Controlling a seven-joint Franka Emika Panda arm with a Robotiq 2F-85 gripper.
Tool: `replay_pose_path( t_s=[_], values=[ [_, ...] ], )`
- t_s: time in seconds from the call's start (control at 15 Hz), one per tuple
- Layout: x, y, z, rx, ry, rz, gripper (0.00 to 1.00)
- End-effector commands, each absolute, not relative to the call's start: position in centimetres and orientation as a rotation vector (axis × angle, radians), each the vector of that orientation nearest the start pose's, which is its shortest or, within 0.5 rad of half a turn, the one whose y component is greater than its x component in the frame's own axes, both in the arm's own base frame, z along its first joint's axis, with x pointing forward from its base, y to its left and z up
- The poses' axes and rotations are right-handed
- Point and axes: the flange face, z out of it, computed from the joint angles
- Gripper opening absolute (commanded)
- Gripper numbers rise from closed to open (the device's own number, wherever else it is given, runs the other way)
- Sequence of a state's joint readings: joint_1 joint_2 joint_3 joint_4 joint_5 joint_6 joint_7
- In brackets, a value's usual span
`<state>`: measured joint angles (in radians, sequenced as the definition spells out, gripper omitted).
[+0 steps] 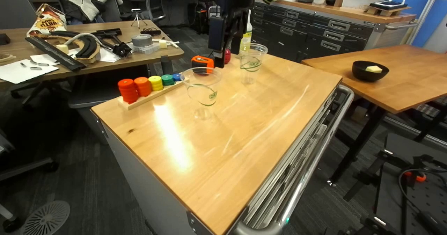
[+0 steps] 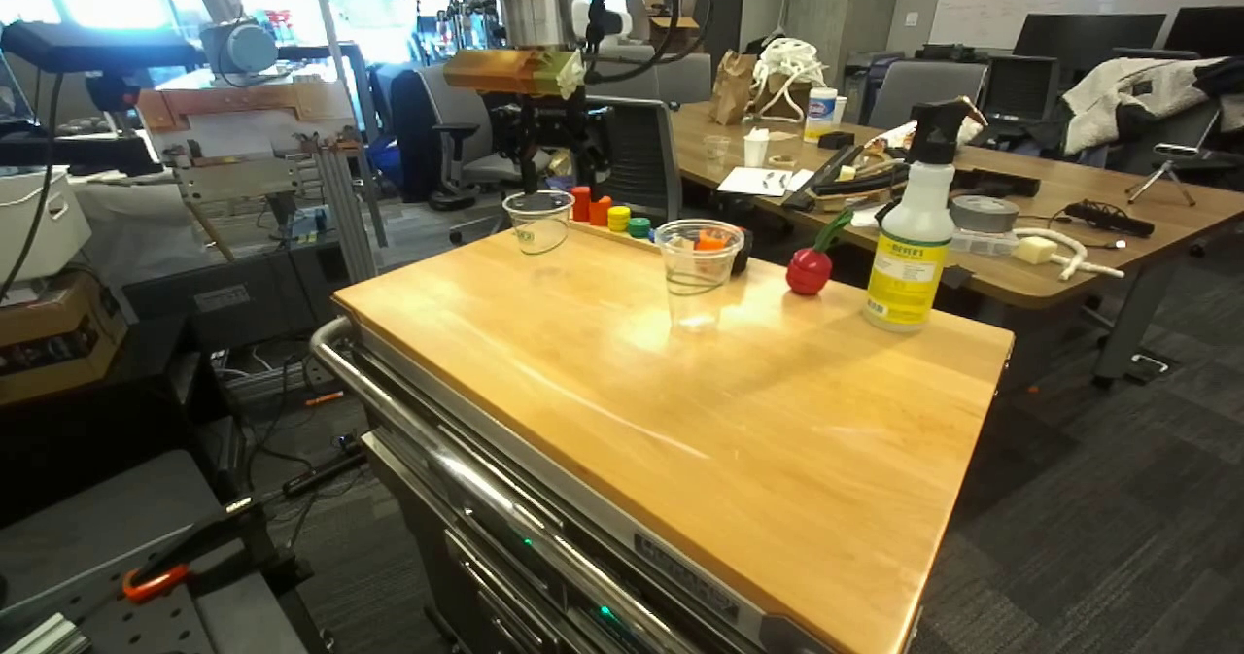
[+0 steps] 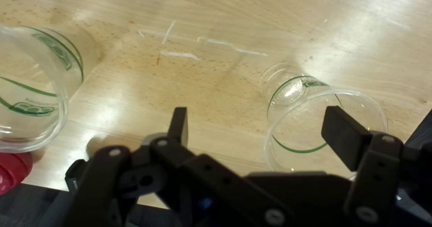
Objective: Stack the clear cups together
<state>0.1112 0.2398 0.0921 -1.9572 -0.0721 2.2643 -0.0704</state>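
Note:
Two clear cups with green printing stand upright and apart on the wooden cart top. One cup [image 1: 202, 92] is beside the row of coloured discs; it also shows in the other exterior picture [image 2: 537, 226] and at right in the wrist view [image 3: 303, 119]. The second cup [image 1: 250, 65] stands closer to the spray bottle [image 2: 697, 275] and is cut off at left in the wrist view [image 3: 30, 88]. My gripper [image 3: 260, 127] is open and empty, above the table by the disc-side cup. In both exterior views the gripper [image 1: 226, 53] [image 2: 564, 163] is near that cup's rim; I cannot tell whether it touches.
A wooden rack of coloured discs [image 1: 142, 86], an orange tape measure [image 1: 202, 64], a red radish-like toy [image 2: 809, 271] and a spray bottle [image 2: 911, 256] stand along the back edge. Another clear cup [image 2: 716, 154] stands on the far table.

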Motion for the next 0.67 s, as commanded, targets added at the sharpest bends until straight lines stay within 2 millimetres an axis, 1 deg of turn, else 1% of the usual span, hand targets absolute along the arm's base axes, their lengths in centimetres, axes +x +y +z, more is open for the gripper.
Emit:
replay_pose_path(
  t_s=[0.0, 0.4, 0.47, 0.53, 0.6],
  values=[
    [60.4, 12.5, 36.0, -3.11, -0.435, -0.169, 1.0],
    [60.8, 13.3, 32.5, -3.095, -0.391, -0.11, 1.0],
    [60.8, 13.5, 31.9, -3.093, -0.386, -0.098, 0.95],
    [60.9, 13.7, 31.3, -3.092, -0.381, -0.092, 0.74],
    [60.9, 13.8, 30.9, -3.095, -0.378, -0.099, 0.71]
  ],
)
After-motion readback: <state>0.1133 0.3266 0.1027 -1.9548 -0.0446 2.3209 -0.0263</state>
